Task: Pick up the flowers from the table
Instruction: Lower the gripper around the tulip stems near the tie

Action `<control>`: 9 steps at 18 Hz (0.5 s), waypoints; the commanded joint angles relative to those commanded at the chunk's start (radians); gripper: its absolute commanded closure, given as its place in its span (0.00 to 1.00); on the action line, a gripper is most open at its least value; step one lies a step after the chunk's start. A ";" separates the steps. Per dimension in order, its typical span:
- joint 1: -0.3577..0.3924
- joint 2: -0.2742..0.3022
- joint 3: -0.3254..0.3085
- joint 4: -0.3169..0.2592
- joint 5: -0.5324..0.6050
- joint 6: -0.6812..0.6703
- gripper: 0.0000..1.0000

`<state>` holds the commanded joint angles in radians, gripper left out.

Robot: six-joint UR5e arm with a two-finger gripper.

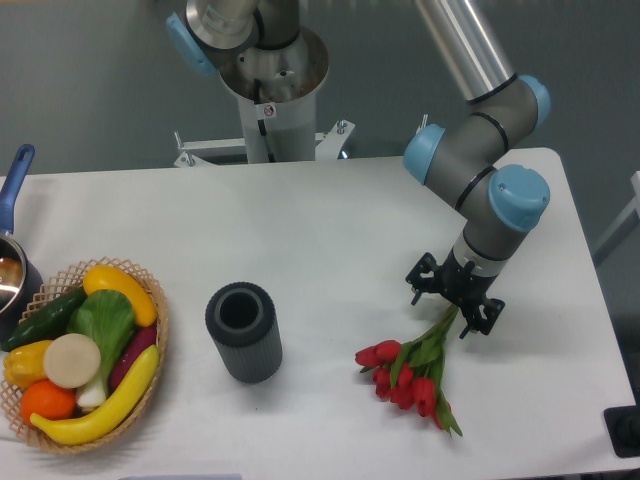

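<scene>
At 9 o'clock on the smooth white table, a woven basket holds glossy plastic produce. Centre: a ribbed dark cylinder. At 4 o'clock lie the flowers, red heads, thin stems. Gripper straddles the stem ends, jaws spread.

The flowers are a small bunch of red tulips with green leaves and thin green stems, lying flat on the white tabletop in the lower right of the frame. The red heads cluster toward the lower left of the bunch, one reaching toward the bottom edge. The stems run diagonally up and to the right, their ends hidden.
</scene>
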<state>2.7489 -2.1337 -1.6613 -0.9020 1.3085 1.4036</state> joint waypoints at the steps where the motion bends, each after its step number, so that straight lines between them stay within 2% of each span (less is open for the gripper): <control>1: 0.000 -0.002 0.000 0.009 0.000 0.000 0.03; 7: -0.011 -0.012 -0.002 0.026 0.000 0.002 0.11; 9: -0.011 -0.012 -0.002 0.028 0.000 0.002 0.19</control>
<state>2.7382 -2.1460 -1.6628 -0.8744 1.3085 1.4051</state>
